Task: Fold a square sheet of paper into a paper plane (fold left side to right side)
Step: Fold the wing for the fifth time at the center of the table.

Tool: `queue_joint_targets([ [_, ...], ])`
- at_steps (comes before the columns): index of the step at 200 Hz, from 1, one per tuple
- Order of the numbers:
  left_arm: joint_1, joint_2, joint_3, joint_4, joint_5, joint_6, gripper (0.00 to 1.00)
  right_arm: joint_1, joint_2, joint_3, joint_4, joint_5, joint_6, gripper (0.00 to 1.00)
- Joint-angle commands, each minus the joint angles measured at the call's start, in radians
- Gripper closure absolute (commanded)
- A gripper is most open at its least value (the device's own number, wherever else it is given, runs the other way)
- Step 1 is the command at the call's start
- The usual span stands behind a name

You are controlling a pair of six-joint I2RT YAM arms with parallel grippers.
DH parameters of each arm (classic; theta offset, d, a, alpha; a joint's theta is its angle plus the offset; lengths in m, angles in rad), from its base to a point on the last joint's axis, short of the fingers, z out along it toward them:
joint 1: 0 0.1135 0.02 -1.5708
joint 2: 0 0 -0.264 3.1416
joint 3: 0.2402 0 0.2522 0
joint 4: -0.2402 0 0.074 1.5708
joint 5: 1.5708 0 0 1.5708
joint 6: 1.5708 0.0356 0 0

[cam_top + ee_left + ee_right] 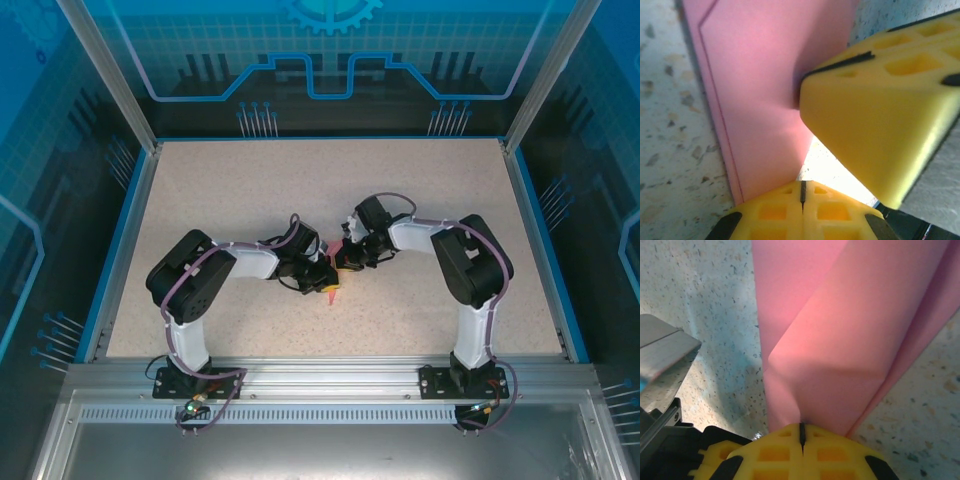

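In the right claw [801,431] sits the paper plane [840,330].

No words, numbers, labels or brand names can be read in any view. The one sign-like mark is a light blue gear emblem [335,12], cut off by the top centre edge of the overhead view. It is printed on the dark blue back wall panel [200,60], above blue circuit-style lines [330,75] drawn across that same panel.

Speckled tabletop [250,180]; blue panel walls [330,60]
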Motion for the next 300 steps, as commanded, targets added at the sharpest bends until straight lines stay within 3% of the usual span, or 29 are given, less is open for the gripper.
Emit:
queue_joint_targets([
  [1, -0.022, 0.053, -0.022, -0.140, -0.053, 0.015, 0.99, 0.002, 0.030, 0.032, -0.040, 0.057, -0.036, 0.98],
  [73, -0.020, 0.060, -0.025, -0.144, -0.051, 0.016, 0.99, -0.041, 0.064, 0.108, -0.083, 0.119, -0.093, 0.98],
  [267, -0.020, 0.050, -0.037, -0.138, -0.047, 0.013, 1.00, -0.203, 0.215, 0.364, -0.172, 0.125, -0.181, 0.98],
  [300, -0.020, 0.038, -0.038, -0.124, -0.052, 0.009, 1.00, -0.211, 0.124, 0.329, -0.144, 0.116, -0.175, 0.98],
])
